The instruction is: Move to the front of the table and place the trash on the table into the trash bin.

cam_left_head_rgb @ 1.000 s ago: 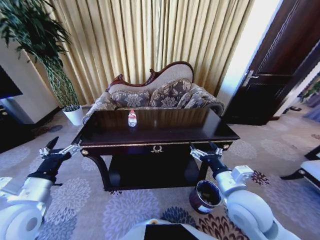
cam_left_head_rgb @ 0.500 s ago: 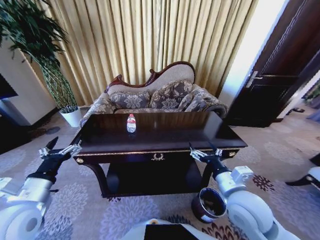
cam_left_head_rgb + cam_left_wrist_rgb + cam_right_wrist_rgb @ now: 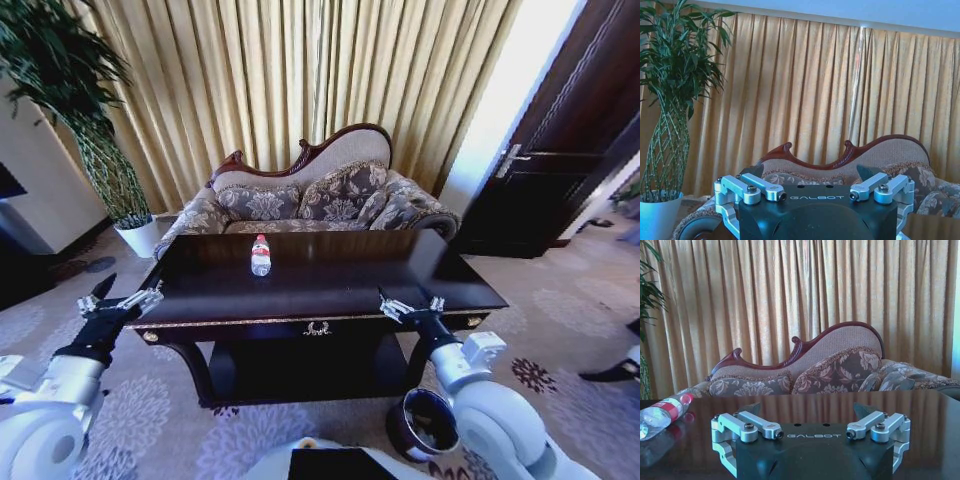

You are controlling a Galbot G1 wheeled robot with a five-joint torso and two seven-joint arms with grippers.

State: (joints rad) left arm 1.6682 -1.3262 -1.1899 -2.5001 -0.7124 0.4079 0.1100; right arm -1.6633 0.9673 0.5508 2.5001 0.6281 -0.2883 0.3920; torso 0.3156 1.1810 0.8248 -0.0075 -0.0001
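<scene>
Glossy dark table [image 3: 330, 280] w/ bottle [image 3: 260, 256]; sofa [image 3: 320, 195], curtains [image 3: 300, 80] behind.

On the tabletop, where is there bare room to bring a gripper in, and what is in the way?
The table top is bare except for the bottle, lying near the far edge, left of centre. The whole right half and the front strip are free. Both grippers, left and right, are open at the front corners. The trash bin sits on the floor beside the right arm.

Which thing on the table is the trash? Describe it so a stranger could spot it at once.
Find the dark glossy table in front of the sofa. Toward its far edge, left of centre, lies a small clear plastic bottle. Its red-and-white label sets it apart from the dark tabletop.
</scene>
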